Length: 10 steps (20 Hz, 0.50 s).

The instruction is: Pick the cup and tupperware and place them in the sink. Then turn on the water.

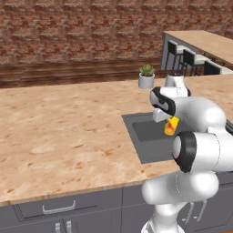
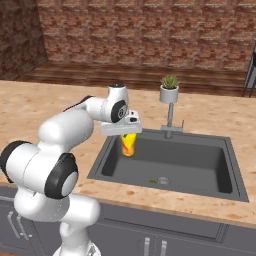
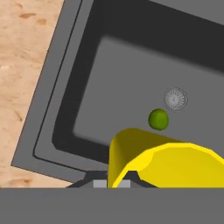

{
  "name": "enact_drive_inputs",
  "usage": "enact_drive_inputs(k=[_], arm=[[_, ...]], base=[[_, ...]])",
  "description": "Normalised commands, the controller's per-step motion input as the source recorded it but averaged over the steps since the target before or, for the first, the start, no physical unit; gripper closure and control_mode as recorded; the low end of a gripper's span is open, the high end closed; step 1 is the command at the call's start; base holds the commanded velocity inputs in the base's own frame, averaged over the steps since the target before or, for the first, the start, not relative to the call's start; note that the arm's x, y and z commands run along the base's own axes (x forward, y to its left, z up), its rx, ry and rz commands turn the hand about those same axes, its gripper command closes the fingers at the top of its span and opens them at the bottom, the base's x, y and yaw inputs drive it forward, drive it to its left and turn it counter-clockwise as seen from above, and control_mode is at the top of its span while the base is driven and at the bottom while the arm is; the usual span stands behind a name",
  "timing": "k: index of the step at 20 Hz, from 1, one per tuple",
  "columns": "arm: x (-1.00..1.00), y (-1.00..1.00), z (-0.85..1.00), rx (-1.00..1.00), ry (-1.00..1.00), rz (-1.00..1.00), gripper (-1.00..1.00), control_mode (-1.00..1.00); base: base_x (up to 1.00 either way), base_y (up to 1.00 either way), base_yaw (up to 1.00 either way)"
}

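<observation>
Cup's up in the air over the sink, clamped in the gripper

So the gripper (image 2: 128, 135) is closed tight on the yellow cup (image 2: 128, 144), red-orange band and all, and it hangs over the near-left part of the sink (image 2: 227, 172), clear of the basin floor as far as I can tell. From the hand view you're looking down past the cup's yellow rim at the grey basin, with a little green ball-looking thing (image 3: 158, 119) sitting just beside the round drain (image 3: 175, 99). The faucet (image 2: 170, 120) stands at the far edge of the sink, and there's a small potted plant (image 2: 169, 89) on the counter (image 2: 45, 107) right behind it. Brick wall (image 2: 150, 30) at the far end of the room.
</observation>
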Motion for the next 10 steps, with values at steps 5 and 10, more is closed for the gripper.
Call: enact_drive_inputs(k=[5,10], arm=[[0.08,-0.01,-0.41,0.0,0.0,0.0,1.0,-1.0],[0.02,-0.01,-0.34,0.0,0.0,0.0,1.0,-1.0]], base=[[0.0,0.0,0.0],[0.0,0.0,0.0]])
